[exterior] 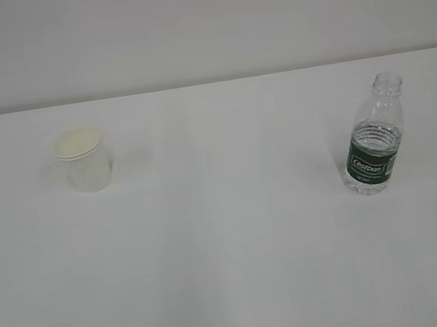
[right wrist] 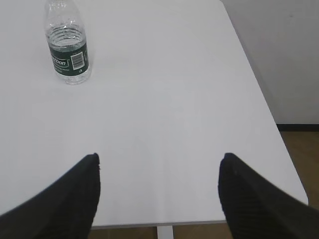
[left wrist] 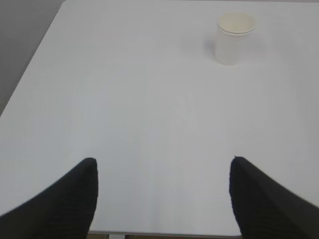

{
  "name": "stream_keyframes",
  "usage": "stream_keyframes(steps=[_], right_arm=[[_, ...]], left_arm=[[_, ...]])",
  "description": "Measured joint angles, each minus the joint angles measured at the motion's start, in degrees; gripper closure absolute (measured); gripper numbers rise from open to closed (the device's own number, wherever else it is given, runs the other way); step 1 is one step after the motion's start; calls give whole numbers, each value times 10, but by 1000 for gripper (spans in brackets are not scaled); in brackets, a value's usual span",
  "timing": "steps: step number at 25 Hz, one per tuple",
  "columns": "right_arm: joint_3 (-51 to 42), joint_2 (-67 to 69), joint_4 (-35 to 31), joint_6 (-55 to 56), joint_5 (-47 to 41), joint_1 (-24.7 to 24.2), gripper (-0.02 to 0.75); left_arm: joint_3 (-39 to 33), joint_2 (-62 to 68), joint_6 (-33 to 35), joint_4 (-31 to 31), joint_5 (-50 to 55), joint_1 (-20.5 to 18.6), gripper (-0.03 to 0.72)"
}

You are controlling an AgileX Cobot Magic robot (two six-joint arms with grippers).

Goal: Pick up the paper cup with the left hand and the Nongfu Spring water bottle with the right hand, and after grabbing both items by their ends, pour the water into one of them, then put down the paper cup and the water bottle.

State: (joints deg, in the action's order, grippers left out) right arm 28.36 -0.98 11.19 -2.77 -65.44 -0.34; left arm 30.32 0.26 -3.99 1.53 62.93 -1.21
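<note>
Exterior view: paper cup [exterior: 84,160] far-left, thin-walled, crushes easily, so grip low and gently. Water bottle [exterior: 373,138] right, uncapped, slick; grip the ribbed base. Left hand [left wrist: 162,191] and right hand [right wrist: 159,186] both wide, empty.

A broad white table [exterior: 234,275] with rounded corners fills most of each view under soft, even light that casts only faint shadows. Behind it stands a plain pale grey wall [exterior: 198,20]. Past the table's right edge a brown floor [right wrist: 301,149] meets a dark skirting strip
</note>
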Motion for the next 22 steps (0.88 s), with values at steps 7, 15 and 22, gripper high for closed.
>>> stream_keyframes(steps=[7, 15, 22], right_arm=[[0, 0, 0, 0, 0, 0, 185], [0, 0, 0, 0, 0, 0, 185], [0, 0, 0, 0, 0, 0, 185]], left_arm=[[0, 0, 0, 0, 0, 0, 100], [0, 0, 0, 0, 0, 0, 101], [0, 0, 0, 0, 0, 0, 101]])
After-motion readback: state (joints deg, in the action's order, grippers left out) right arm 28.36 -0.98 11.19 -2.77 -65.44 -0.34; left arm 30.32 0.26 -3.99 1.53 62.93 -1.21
